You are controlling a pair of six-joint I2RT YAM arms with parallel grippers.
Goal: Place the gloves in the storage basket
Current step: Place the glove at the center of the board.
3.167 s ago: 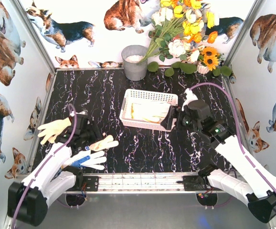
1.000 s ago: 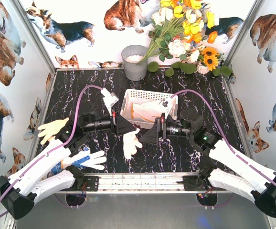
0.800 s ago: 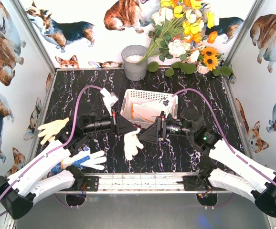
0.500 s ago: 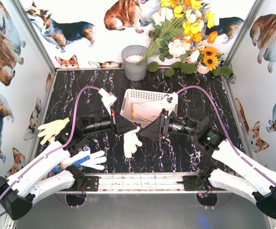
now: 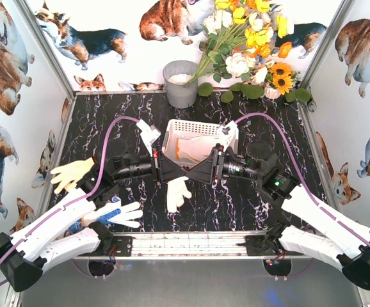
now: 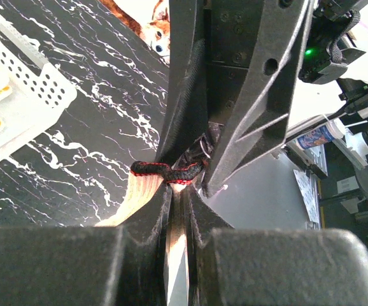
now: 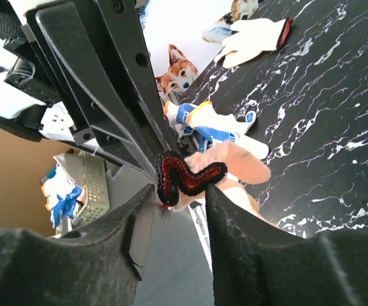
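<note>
A cream glove with a black-and-red cuff hangs over the black table in front of the white storage basket. My left gripper is shut on that cuff, with cream fabric trailing down from it. Nose to nose with it, my right gripper has its open fingertips at the same cuff from the other side. Pale gloves lie inside the basket. On the table at the left lie a plain glove and a blue-dotted glove.
A grey round bucket stands behind the basket, beside a bunch of flowers. Corgi-printed walls close in both sides and the back. A metal rail runs along the near edge between the arm bases.
My right gripper moved left until it met the left one, its jaws still open at the glove's cuff. The left gripper kept its hold and barely moved.
</note>
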